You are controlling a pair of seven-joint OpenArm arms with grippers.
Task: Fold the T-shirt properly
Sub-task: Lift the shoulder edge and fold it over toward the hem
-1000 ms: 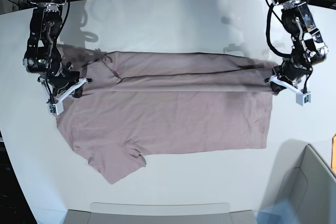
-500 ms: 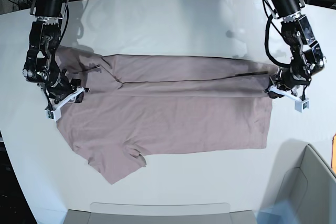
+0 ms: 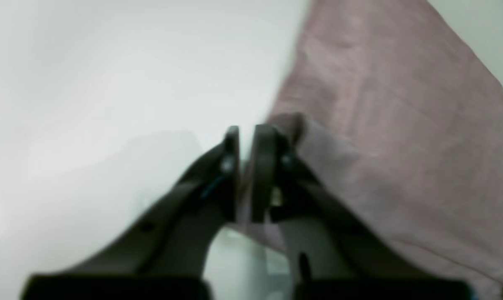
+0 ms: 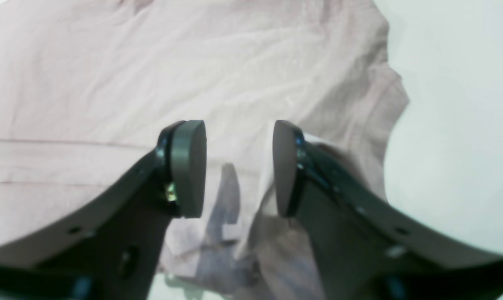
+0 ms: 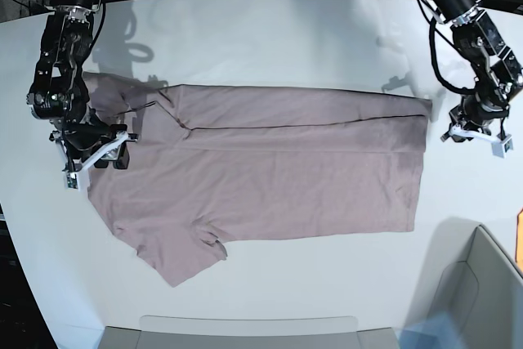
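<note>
The mauve-pink T-shirt (image 5: 270,169) lies flat on the white table (image 5: 286,30), neck to the left and hem to the right. Its far long edge is folded over as a strip (image 5: 294,114). My right gripper (image 5: 91,153) stands open over the shoulder end, and the right wrist view shows wrinkled shirt cloth (image 4: 151,75) beneath the parted gripper (image 4: 239,166), with nothing held. My left gripper (image 5: 476,135) is just past the hem above bare table. It is shut in the left wrist view (image 3: 245,137), with the shirt (image 3: 401,125) beside it.
A grey bin (image 5: 482,284) stands at the front right corner and a shallow grey tray (image 5: 245,334) lies along the front edge. Cables and dark frames run behind the table's far edge. An orange object (image 5: 520,239) shows at the right border.
Both grippers have let go of the folded strip, which now lies flat. The left gripper has moved right, off the shirt, and shut. The right gripper has opened and shifted slightly outward.
</note>
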